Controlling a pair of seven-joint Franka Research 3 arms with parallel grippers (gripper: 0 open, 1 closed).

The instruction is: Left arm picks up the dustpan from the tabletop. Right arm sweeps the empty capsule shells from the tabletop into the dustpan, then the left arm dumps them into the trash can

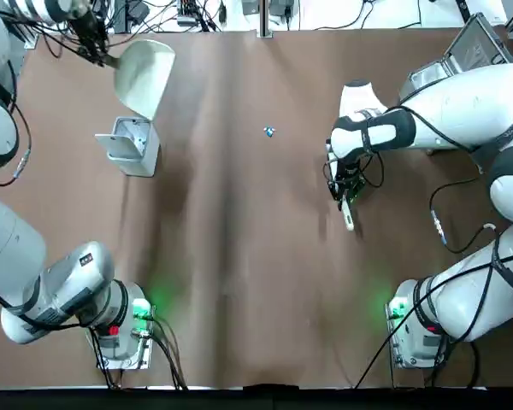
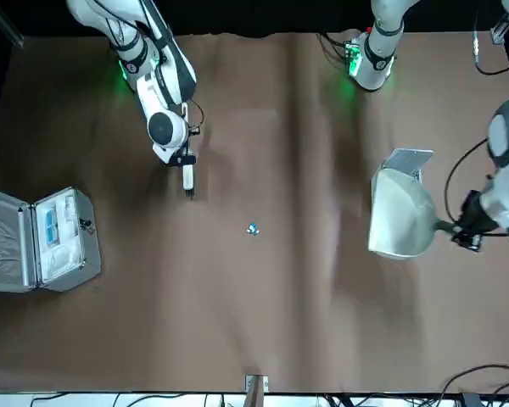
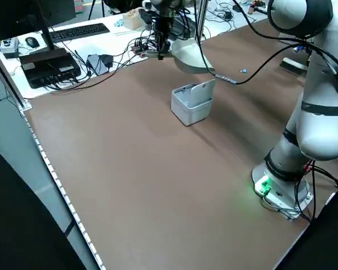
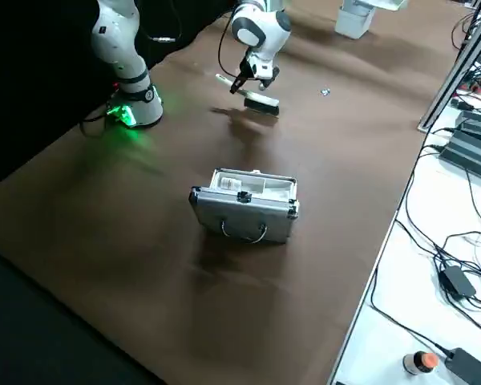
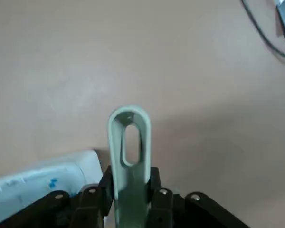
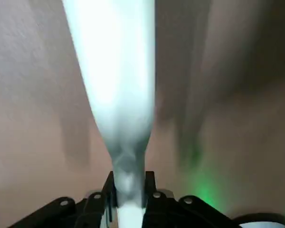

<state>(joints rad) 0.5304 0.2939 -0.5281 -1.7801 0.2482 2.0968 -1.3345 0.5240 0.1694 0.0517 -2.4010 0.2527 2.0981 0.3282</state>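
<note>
My left gripper (image 1: 98,53) is shut on the thin handle (image 5: 128,156) of the cream dustpan (image 1: 141,77), held in the air at the far left. The pan (image 2: 399,216) hangs over the open grey trash can (image 1: 128,145), its mouth facing the middle of the table. One blue-and-white capsule shell (image 1: 268,131) lies on the brown tabletop (image 1: 239,273) near the middle, also seen as a speck (image 2: 252,229). Right of it, my right gripper (image 1: 346,184) is shut on the slim white brush (image 1: 349,213), which hovers low over the table (image 4: 256,98).
An open silver metal case (image 2: 42,237) sits at the far right of the table. Both arm bases with green lights (image 1: 141,312) stand at the near edge. Cables and a keyboard lie on the white bench beyond the table's far edge.
</note>
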